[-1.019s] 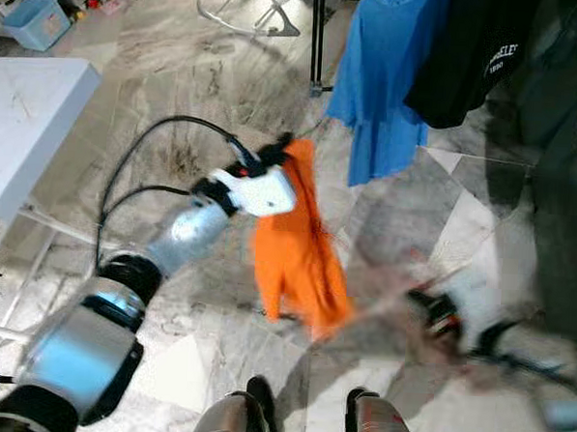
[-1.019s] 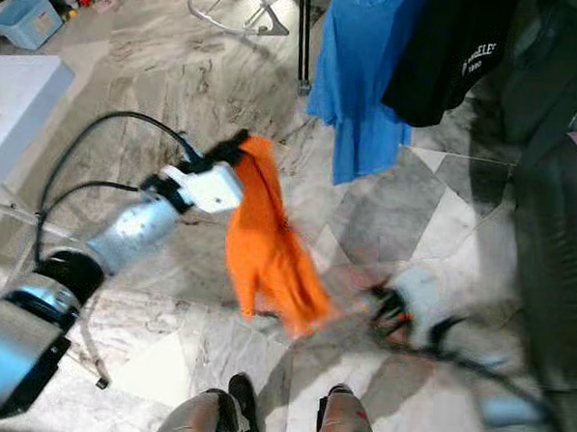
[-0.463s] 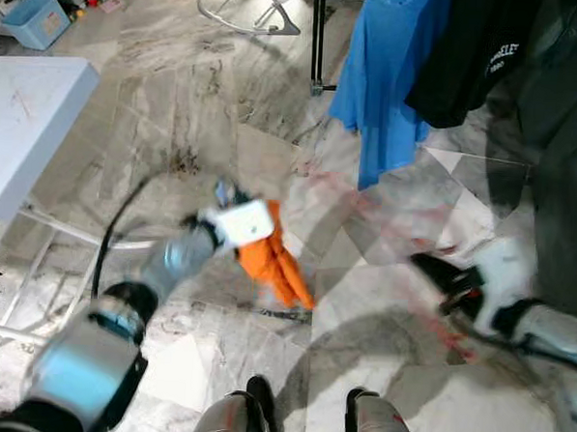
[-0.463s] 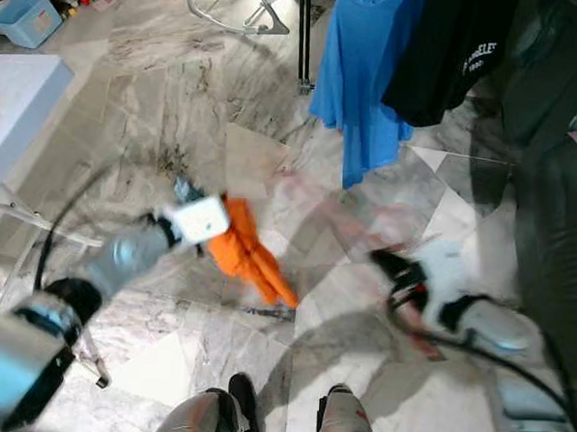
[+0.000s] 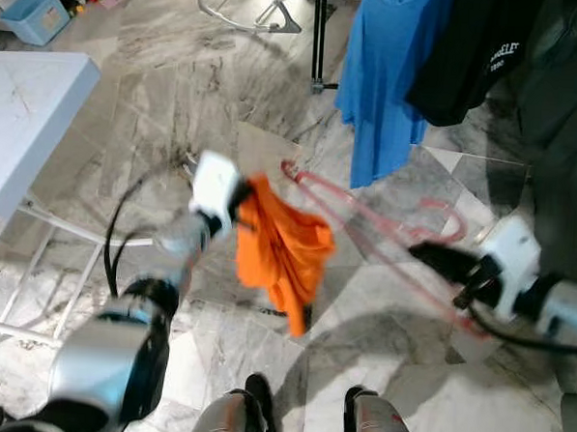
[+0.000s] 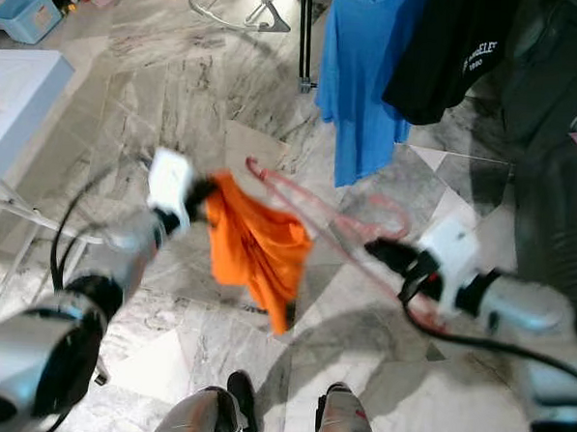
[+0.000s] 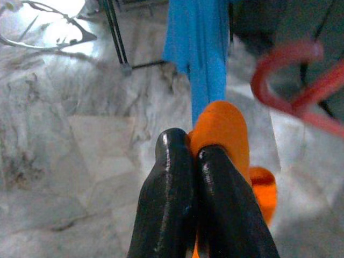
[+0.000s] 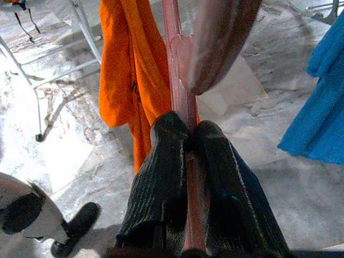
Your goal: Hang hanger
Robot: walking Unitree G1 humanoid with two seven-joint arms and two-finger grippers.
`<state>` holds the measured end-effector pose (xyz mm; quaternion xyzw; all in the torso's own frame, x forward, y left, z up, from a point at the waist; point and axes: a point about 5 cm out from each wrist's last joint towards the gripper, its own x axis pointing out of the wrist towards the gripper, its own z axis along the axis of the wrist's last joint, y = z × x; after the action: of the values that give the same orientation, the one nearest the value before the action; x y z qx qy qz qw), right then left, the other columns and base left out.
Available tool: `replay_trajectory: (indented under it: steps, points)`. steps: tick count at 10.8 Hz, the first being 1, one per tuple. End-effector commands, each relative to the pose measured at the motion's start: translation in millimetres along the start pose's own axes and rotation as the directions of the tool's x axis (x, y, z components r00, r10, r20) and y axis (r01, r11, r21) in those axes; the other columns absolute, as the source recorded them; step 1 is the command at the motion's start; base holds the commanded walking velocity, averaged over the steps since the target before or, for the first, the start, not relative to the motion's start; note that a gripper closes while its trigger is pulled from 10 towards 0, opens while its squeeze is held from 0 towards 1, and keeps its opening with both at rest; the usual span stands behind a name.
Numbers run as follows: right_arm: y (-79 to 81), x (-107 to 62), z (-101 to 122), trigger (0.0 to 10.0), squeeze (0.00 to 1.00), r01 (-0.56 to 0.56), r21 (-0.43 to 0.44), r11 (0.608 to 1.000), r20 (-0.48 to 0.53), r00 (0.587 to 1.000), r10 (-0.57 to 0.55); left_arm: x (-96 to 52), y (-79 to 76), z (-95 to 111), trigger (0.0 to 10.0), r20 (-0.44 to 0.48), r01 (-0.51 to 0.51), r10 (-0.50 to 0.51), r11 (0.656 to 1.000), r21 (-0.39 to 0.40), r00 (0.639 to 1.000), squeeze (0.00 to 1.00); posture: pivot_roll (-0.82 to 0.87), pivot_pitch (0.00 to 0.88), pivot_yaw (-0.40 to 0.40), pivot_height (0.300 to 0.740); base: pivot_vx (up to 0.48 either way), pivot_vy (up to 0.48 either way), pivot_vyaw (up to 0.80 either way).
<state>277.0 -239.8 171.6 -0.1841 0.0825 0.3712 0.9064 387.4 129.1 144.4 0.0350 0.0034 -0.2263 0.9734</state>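
Observation:
An orange garment hangs crumpled from my left gripper, whose fingers are shut on a fold of it at mid-height above the floor. To its right my right gripper is shut on the bar of a red plastic hanger. The hanger stretches, motion-blurred, from that gripper toward the orange garment, its shoulder end close to the cloth. In the left wrist view the end of the red hanger's shoulder curves just beyond the garment.
A blue shirt and dark clothes hang on a rack at the back right, with its black pole standing on the marble floor. A white table is at the left. My feet show below.
My left gripper has moved down and turned with the orange garment. My right gripper has lifted the red hanger toward the garment.

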Motion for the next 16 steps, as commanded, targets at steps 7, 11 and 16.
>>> replay_trajectory:
  steps: [7, 11, 16]
  points:
    - [-1.1, -7.4, 3.1, 10.0, 0.00, -0.101, 0.005, 0.995, -0.033, 0.994, 0.101, 6.5, -3.0, 58.8, 10.0, 0.191, 0.264, -0.296, 0.948, 0.175, 0.936, 0.00, -0.29, 0.280, 0.157, 0.740, 0.000, 0.000, 0.00]
    - [6.6, 7.1, -16.7, 10.0, 0.00, -0.136, 0.111, 0.984, -0.031, 0.990, 0.140, 4.6, -20.4, 75.5, 10.0, 0.263, 0.440, -0.488, 0.870, 0.221, 0.832, 0.00, -0.29, 0.291, 0.162, 0.740, 0.000, 0.000, 0.00]
    - [-5.4, 23.7, -69.7, 10.0, 0.00, 0.228, 0.422, 0.877, -0.130, 0.973, -0.190, -4.7, -26.5, 89.6, 10.0, 0.300, 0.531, -0.589, 0.808, 0.256, 0.751, 0.00, -0.27, 0.297, 0.158, 0.740, 0.000, 0.000, 0.00]
